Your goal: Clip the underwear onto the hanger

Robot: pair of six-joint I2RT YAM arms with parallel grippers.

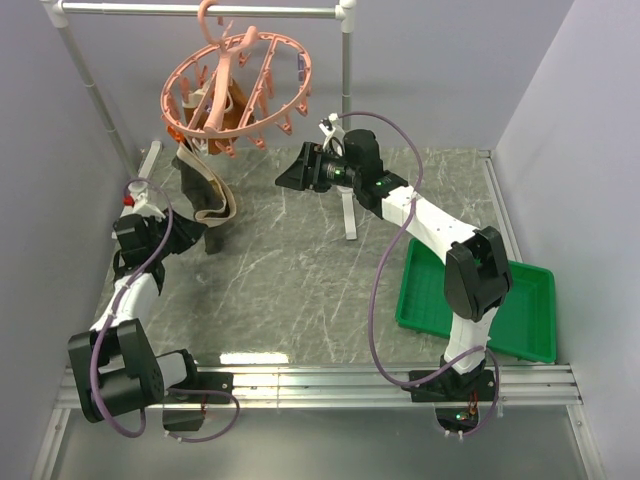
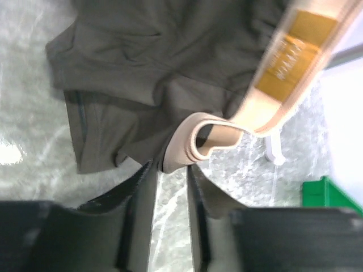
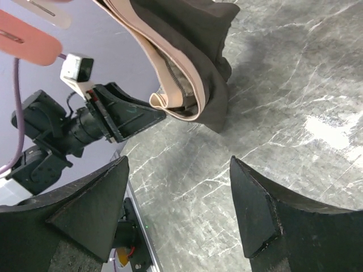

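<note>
Underwear (image 1: 205, 195) hangs lengthwise from hanger (image 1: 240, 85), its waistband loop (image 2: 195, 139) just at 2 o'clock of the narrowly parted, empty left gripper (image 2: 170, 170); wide-open empty right gripper (image 3: 178, 164) sits farther off, at the underwear's 3 o'clock.

- Table top (image 1: 300, 280): grey stone-pattern surface with pale veins, glossy. A bright patch of reflected light (image 1: 255, 357) lies near the front edge.
- Walls (image 1: 450, 70): plain pale lavender-grey panels at the back, left and right; matte, evenly lit.
- Pipe rack (image 1: 200, 10): white-grey tubing. A horizontal bar runs across the top rear with elbow joints at both ends. One upright stands on the table right of centre; another runs down at the left.
- Front rail (image 1: 320, 385): ribbed aluminium strip along the near edge.
- Tray (image 1: 535, 310): green plastic, shallow, at the table's right side.
</note>
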